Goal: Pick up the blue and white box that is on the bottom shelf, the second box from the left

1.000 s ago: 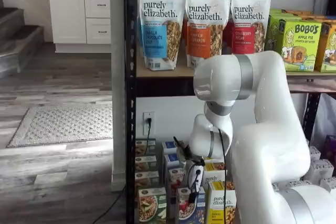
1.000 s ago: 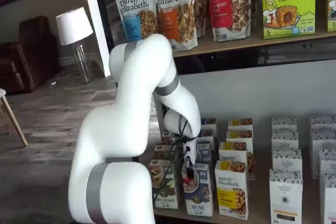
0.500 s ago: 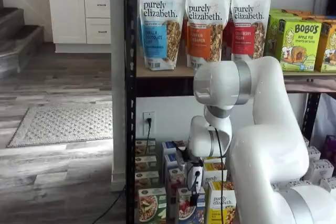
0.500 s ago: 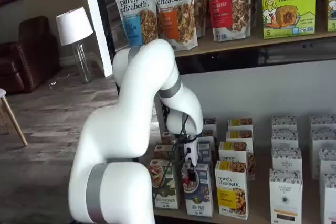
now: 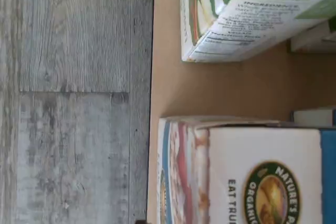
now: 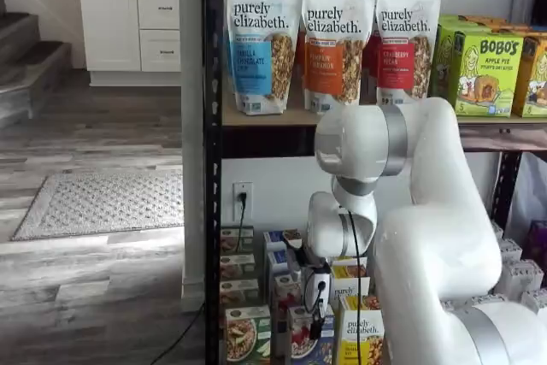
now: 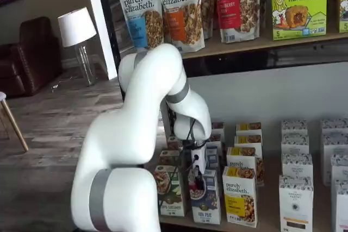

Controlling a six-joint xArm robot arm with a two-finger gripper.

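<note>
The blue and white box (image 7: 206, 201) stands upright at the front edge of the bottom shelf (image 7: 261, 218), between a green-and-white carton (image 7: 171, 191) and a yellow-and-white carton (image 7: 240, 196). The gripper (image 7: 197, 176) is down alongside the box. Finger spacing cannot be determined from either shelf view. The wrist view shows the box's top (image 5: 262, 174) close below.

Tool (image 7: 197, 179) fingers too small to tell, blue and white box (image 7: 205, 199) partly hidden — arm.
</note>
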